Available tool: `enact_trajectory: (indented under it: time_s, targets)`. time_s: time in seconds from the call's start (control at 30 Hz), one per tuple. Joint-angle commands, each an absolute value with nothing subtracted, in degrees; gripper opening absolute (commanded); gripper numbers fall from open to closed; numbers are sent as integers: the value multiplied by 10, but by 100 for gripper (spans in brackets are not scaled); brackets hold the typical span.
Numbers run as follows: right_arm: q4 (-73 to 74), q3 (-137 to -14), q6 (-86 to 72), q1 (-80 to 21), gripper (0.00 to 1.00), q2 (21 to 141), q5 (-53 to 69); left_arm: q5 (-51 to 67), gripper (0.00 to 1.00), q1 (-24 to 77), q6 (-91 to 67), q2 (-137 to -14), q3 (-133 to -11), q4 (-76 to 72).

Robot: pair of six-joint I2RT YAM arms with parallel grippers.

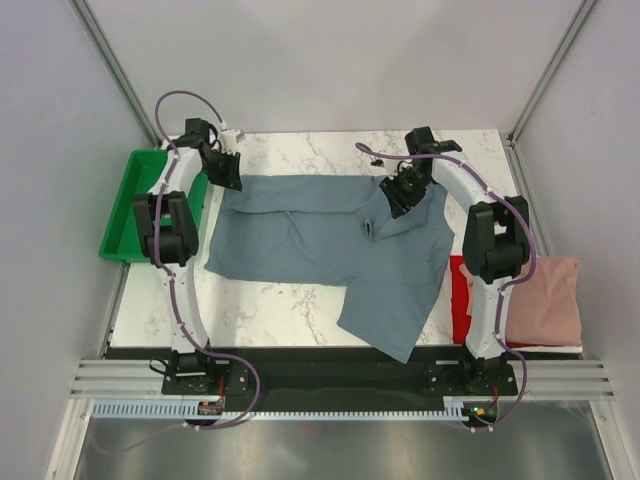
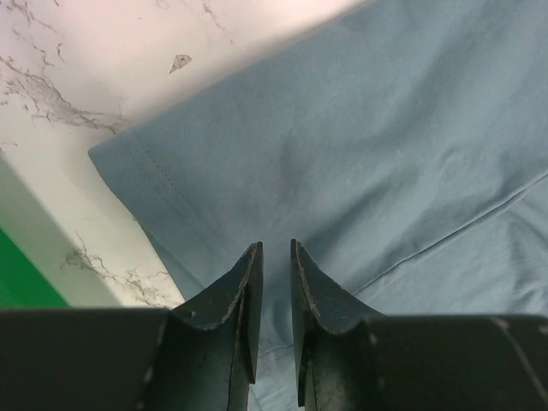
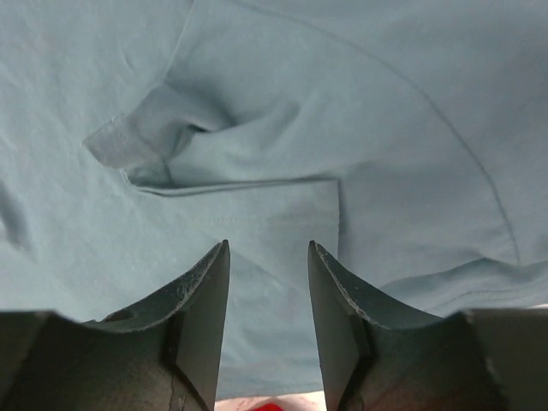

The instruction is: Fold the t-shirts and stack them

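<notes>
The slate blue-grey t-shirt (image 1: 320, 245) lies spread on the marble table, with a flap hanging toward the front edge. My left gripper (image 1: 226, 172) hovers at its far left corner. In the left wrist view, the left gripper (image 2: 276, 250) is open by a narrow gap, with flat blue cloth (image 2: 385, 154) beneath it. My right gripper (image 1: 400, 195) is open over a rumpled fold near the shirt's far right. The right wrist view shows the right gripper (image 3: 268, 246) empty above the blue cloth (image 3: 385, 128). The red t-shirt (image 1: 459, 300) and the folded pink t-shirt (image 1: 548, 300) lie at the front right.
A green tray (image 1: 135, 205) stands on the table's left edge and shows as a green corner in the left wrist view (image 2: 21, 287). Bare marble (image 1: 300, 145) runs behind the shirt. Grey walls close in on three sides.
</notes>
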State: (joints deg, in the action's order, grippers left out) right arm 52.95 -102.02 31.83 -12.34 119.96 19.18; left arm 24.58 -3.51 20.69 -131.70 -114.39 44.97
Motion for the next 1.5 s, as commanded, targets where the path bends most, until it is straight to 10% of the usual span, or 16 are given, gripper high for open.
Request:
enact_trajectory:
  time_s: [0.0,0.7,1.1,1.2,1.47]
  targets:
    - [558,-1020,343,-118,50,1195,192,262,25,-29,208,-1320,-1149,455]
    - [553,-1073,323,-97,50,1273,185,271,25,-23,203,-1315,-1140,454]
    - [557,-956,341,-94,8,1137,174,264,25,-16,207,-1321,-1158,454]
    - [584,-905,367,-94,26,1076,162,264,25,-17,210,-1317,-1157,454]
    - [561,-851,437,-84,29,1010,148,257,25,-17,204,-1321,-1169,447]
